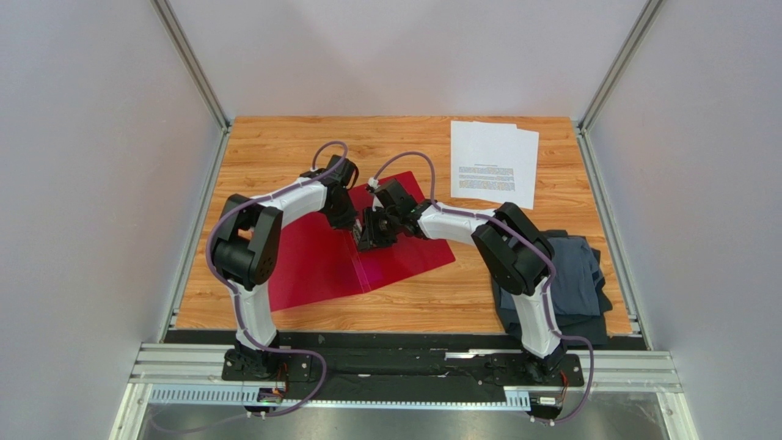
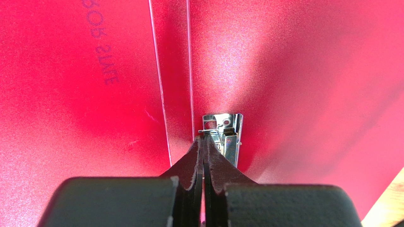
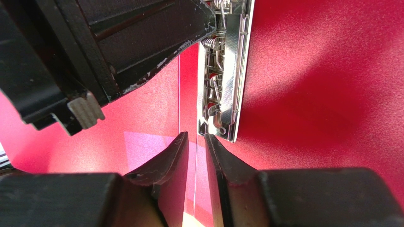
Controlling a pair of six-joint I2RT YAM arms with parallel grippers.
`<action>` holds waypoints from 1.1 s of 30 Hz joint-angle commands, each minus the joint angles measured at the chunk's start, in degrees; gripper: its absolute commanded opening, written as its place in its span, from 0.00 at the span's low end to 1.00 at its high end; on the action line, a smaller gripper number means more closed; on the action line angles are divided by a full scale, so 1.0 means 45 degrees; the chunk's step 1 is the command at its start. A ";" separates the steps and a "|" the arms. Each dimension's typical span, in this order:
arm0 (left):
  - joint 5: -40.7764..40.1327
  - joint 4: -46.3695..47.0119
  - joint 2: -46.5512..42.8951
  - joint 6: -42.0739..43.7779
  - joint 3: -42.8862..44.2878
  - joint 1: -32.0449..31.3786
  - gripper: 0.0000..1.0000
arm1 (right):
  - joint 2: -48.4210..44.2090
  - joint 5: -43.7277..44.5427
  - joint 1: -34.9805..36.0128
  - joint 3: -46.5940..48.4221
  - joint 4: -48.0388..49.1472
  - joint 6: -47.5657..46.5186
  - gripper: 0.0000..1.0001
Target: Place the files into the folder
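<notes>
The red folder [image 1: 312,266] lies open on the wooden table, its metal clip [image 2: 230,142] along the spine. My left gripper [image 2: 204,138] is shut, its tips against the wire at one end of the clip; I cannot tell whether it grips the wire. My right gripper [image 3: 195,137] is open by a narrow gap over the spine crease, its right finger at the other end of the clip [image 3: 227,71]. In the top view both grippers, left [image 1: 358,229] and right [image 1: 370,240], meet over the folder's middle. The files [image 1: 494,162], two white printed sheets, lie at the far right, apart from both.
A dark grey-blue folded cloth [image 1: 569,275] lies at the near right, beside the right arm. The left gripper's black body [image 3: 118,47] fills the upper left of the right wrist view. Grey walls close in the table on three sides.
</notes>
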 commanded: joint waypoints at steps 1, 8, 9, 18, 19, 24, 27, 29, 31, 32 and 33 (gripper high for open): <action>0.0305 -0.1456 0.0571 0.0005 -0.0869 -0.0171 0.00 | 0.0426 0.0565 -0.0107 0.0201 0.0002 -0.0269 0.30; 0.0267 -0.1397 0.0532 0.0044 -0.0947 -0.0171 0.00 | 0.0328 0.0761 -0.0204 -0.0012 -0.0176 -0.0426 0.31; 0.0247 -0.1378 0.0532 0.0044 -0.0967 -0.0171 0.00 | 0.0270 0.0780 -0.0204 -0.0109 -0.0118 -0.0426 0.31; 0.0345 -0.1261 0.0532 0.0005 -0.1162 -0.0171 0.00 | 0.0503 0.0080 -0.0224 -0.0033 0.0369 -0.0193 0.27; 0.0345 -0.1319 0.0551 0.0005 -0.1162 -0.0191 0.00 | 0.0523 -0.0058 -0.0224 -0.0052 0.0526 -0.0095 0.26; 0.0403 -0.1300 0.0493 -0.0034 -0.1221 -0.0191 0.00 | 0.0640 -0.0371 -0.0224 -0.0052 0.0781 0.0004 0.19; 0.0481 -0.1280 0.0532 -0.0053 -0.1221 -0.0171 0.00 | 0.0660 -0.0470 -0.0224 0.0046 0.0820 -0.0036 0.20; 0.0559 -0.1261 0.0552 -0.0073 -0.1220 -0.0171 0.00 | 0.0718 -0.0508 -0.0224 0.0143 0.0840 -0.0074 0.20; 0.0599 -0.1222 0.0590 -0.0073 -0.1221 -0.0171 0.00 | 0.0758 -0.0626 -0.0224 0.0182 0.0860 -0.0074 0.19; 0.0618 -0.1222 0.0590 -0.0054 -0.1201 -0.0171 0.00 | 0.0796 -0.0587 -0.0224 0.0221 0.0821 -0.0075 0.19; 0.0618 -0.1222 0.0610 -0.0034 -0.1182 -0.0171 0.00 | 0.0797 -0.0355 -0.0224 0.0241 0.0627 -0.0094 0.13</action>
